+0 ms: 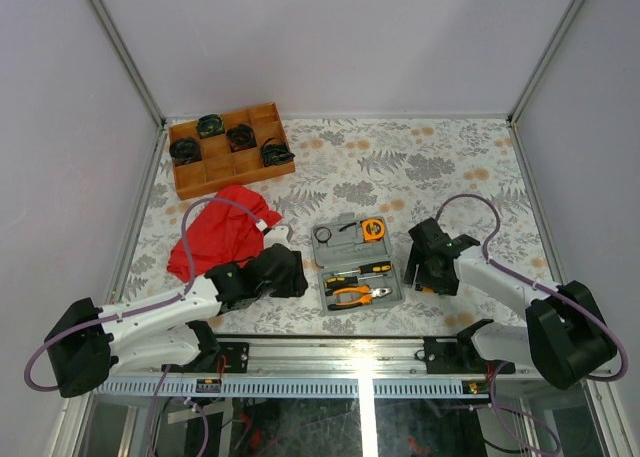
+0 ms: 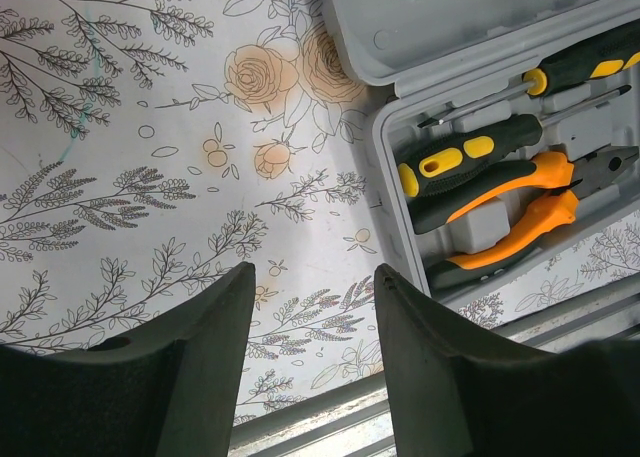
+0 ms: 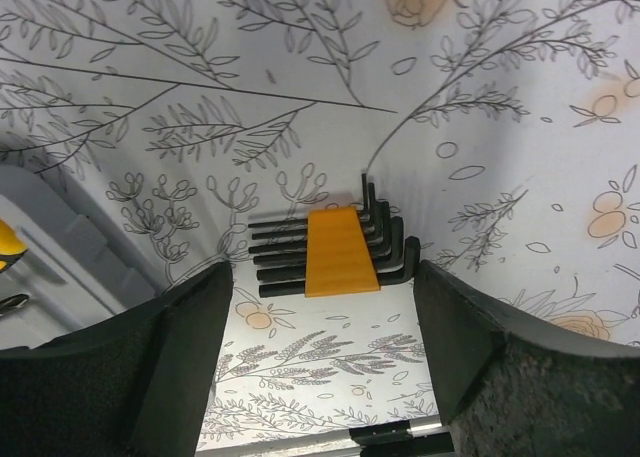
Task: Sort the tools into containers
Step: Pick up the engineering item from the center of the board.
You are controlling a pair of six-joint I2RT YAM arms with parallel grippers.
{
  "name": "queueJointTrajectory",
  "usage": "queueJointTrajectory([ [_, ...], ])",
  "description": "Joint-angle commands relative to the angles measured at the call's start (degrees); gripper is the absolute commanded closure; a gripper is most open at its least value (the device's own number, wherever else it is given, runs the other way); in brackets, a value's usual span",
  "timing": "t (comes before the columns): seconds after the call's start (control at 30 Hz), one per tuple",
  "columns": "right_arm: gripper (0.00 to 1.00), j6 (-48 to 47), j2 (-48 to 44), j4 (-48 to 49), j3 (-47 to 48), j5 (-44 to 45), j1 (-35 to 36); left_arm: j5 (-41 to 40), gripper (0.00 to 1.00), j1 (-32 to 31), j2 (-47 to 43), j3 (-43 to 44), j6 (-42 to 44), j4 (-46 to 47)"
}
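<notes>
While pliers [image 1: 358,296], screwdrivers [image 1: 358,271] and tape measure [image 1: 373,229] lie in the case [image 1: 345,248], the hex keys [image 3: 335,252] sit outside, between my parted right jaws; my left jaws are apart, empty.

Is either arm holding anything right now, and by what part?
Nothing is held. The left gripper is open over the tablecloth; the right gripper is open above the hex key set, which lies on the cloth.

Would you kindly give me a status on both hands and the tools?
Left hand open, empty, beside the tool case. Right hand open above the hex key set, lying on the table outside the case. Nothing in the way.
</notes>
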Motion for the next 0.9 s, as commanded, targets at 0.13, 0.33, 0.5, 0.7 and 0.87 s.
queueJointTrajectory([
  [0.13, 0.23, -0.3, 5.5, -2.1, 3.0, 2.3, 3.8, -0.2, 0.5, 0.3, -1.0, 0.2, 0.6, 2.4],
  [0.33, 0.36, 0.2, 4.9, -1.9, 2.7, 2.4, 4.3, -0.3, 0.5, 0.4, -1.3, 0.1, 0.6, 2.2],
  [0.5, 0.43, 0.5, 1.5, -3.0, 3.0, 4.0, 4.3, -0.3, 0.5, 0.5, -1.5, 0.0, 0.7, 2.2],
  [0.7, 0.43, -0.2, -4.6, -5.9, 6.0, 8.3, 4.3, -1.0, 0.5, 0.6, -2.7, -0.2, 0.1, 1.7],
  [0.87, 0.44, -2.0, -6.3, -4.4, 9.9, 5.8, 4.4, -3.1, 0.51, 0.7, -4.8, 0.0, -1.4, 0.4],
])
